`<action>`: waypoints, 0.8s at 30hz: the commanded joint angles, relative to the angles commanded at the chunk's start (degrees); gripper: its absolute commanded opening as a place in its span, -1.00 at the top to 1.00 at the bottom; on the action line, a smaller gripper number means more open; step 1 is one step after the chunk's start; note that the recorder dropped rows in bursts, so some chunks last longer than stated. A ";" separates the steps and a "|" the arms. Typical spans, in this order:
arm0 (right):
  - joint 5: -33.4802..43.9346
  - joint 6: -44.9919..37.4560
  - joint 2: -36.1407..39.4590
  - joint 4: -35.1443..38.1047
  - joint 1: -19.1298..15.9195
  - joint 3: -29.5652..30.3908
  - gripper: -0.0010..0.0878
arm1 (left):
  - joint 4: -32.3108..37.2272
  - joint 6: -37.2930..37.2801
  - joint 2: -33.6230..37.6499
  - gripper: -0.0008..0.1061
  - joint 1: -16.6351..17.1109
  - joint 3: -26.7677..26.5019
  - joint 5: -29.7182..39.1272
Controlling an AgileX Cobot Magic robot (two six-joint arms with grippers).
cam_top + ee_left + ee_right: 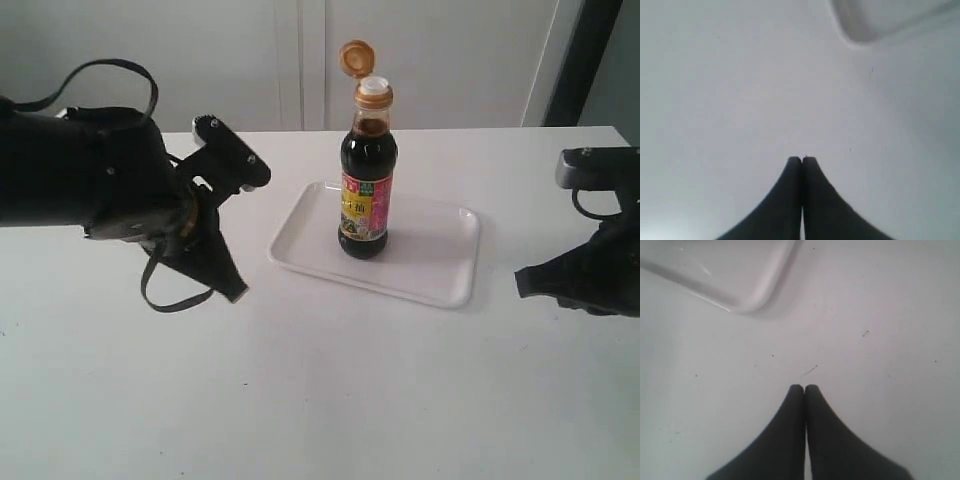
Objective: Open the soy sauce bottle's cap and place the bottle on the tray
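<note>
The soy sauce bottle point(367, 185) stands upright on the white tray point(440, 260), near the tray's middle. Its orange-brown cap point(354, 57) is flipped up and back, and the white pour spout point(374, 87) is bare. My left gripper point(236, 292) hangs over the table left of the tray, shut and empty; in the left wrist view the left gripper point(801, 159) has its tips pressed together. My right gripper point(522, 280) sits right of the tray, also shut on nothing, as the right gripper point(804, 387) shows in its wrist view. Neither touches the bottle.
One rounded corner of the tray point(875, 20) shows in the left wrist view, another corner of the tray point(735, 280) in the right wrist view. The white table point(320, 400) spreads in front. A pale wall stands behind the table.
</note>
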 joint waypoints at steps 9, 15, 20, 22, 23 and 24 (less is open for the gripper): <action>15.60 -0.37 3.83 -0.80 -0.70 -4.73 0.98 | -22.86 16.93 -1.72 0.99 11.94 -2.34 14.13; 18.87 3.56 3.90 -3.22 -5.76 -5.52 0.98 | -32.99 17.58 -8.29 0.99 26.94 -2.04 17.78; 5.11 3.78 -6.19 -3.99 -5.88 -1.40 0.98 | -33.94 17.34 -19.80 0.99 29.02 6.02 8.86; 0.54 3.78 -11.64 -3.85 -5.88 0.95 0.98 | -34.03 16.93 -25.21 0.99 29.02 10.22 3.81; -1.25 3.78 -14.10 -3.85 -5.88 2.16 0.98 | -34.03 16.11 -27.30 0.99 29.02 11.87 1.77; -3.57 3.78 -17.47 -3.76 -5.88 3.32 0.98 | -34.07 15.27 -29.96 0.99 29.02 14.00 -0.55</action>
